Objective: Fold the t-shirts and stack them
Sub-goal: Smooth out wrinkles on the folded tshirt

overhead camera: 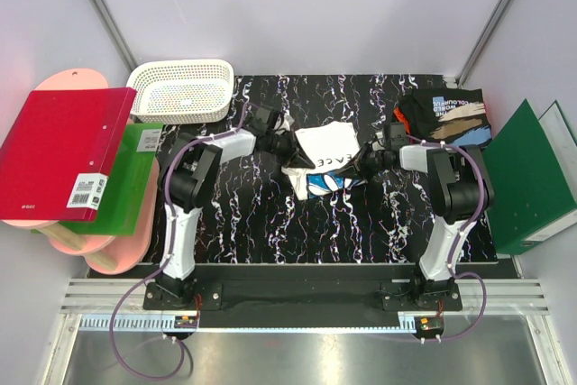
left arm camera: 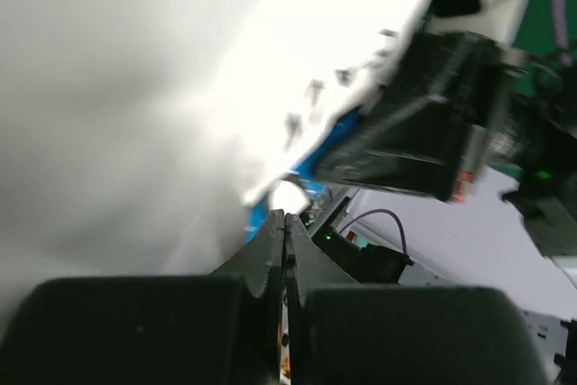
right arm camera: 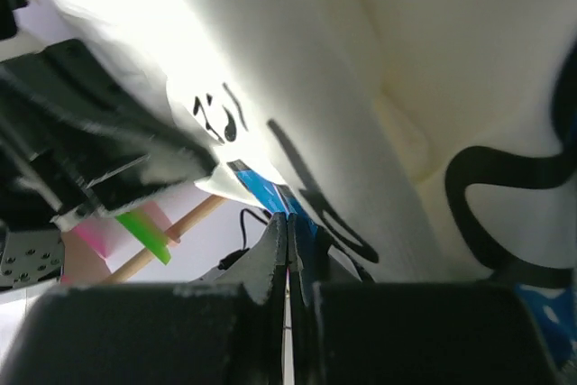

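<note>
A white t-shirt point(overhead camera: 325, 158) with dark lettering and blue print lies partly folded under my two grippers over the middle of the black marbled table point(overhead camera: 297, 232). My left gripper point(overhead camera: 285, 135) is shut on the shirt near its middle. In the left wrist view the white cloth point(left arm camera: 135, 87) fills the frame above the closed fingertips of the left gripper point(left arm camera: 286, 215). My right gripper point(overhead camera: 362, 164) is shut on the blue print near the shirt's middle. In the right wrist view the blue-printed hem of the shirt point(right arm camera: 361, 69) meets the tips of the right gripper point(right arm camera: 288, 215). A black t-shirt point(overhead camera: 448, 114) with tan-blue-white print lies at the back right.
A white lattice basket point(overhead camera: 180, 89) stands at the back left. A red binder point(overhead camera: 63, 155) lies on a green binder point(overhead camera: 126, 182) and pink boards off the table's left side. Another green binder point(overhead camera: 527, 178) leans at the right edge.
</note>
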